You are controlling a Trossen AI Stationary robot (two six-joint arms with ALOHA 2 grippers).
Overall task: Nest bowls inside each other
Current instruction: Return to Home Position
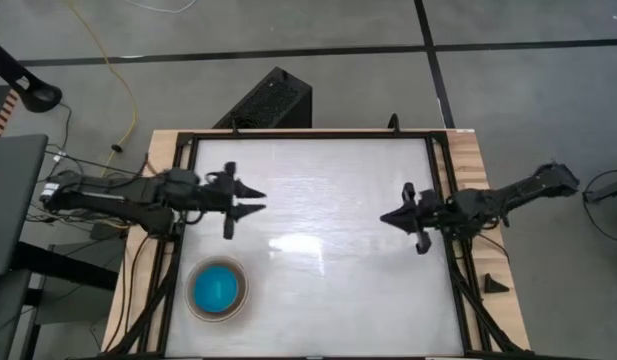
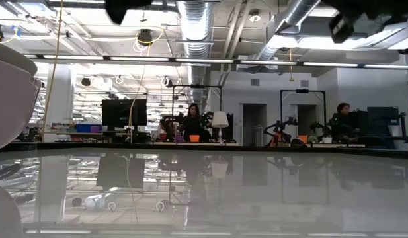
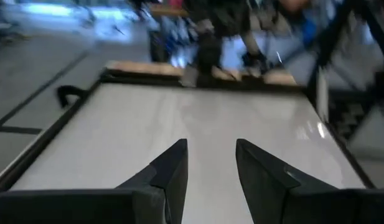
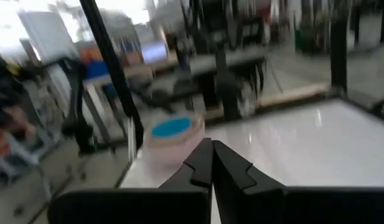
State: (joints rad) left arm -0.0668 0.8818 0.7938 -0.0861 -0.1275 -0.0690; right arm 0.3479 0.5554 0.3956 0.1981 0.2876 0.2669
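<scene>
Bowls (image 1: 217,289) sit nested as one stack at the near left corner of the table (image 1: 328,300). The blue one is innermost with pale rims around it, and we can't count the layers. At the edge of the low view there is a cream curved wall (image 2: 8,99). We judge it the stack's outer bowl, but it is too close to be sure. The stack is round, so there is no long axis to line up with.

The left tool (image 1: 256,199) hangs just beyond the stack, clear of it, and points away toward the table's middle. Its fingers (image 3: 170,171) stand well apart with nothing between them.

The right tool (image 1: 390,217) is farther off, well apart from the stack across the table. Its tips are pressed together and it holds nothing.

We judge the nesting done, with only the arms' pull-back left. The left arm is the nearer one. The stack lies beside it, toward the near edge, so a straight retreat should pass alongside the rim and not over it.

Far beyond the stack, people (image 2: 192,122) sit at desks in the room.

We can read no brand, label or writing on the bowls, arms or table.
</scene>
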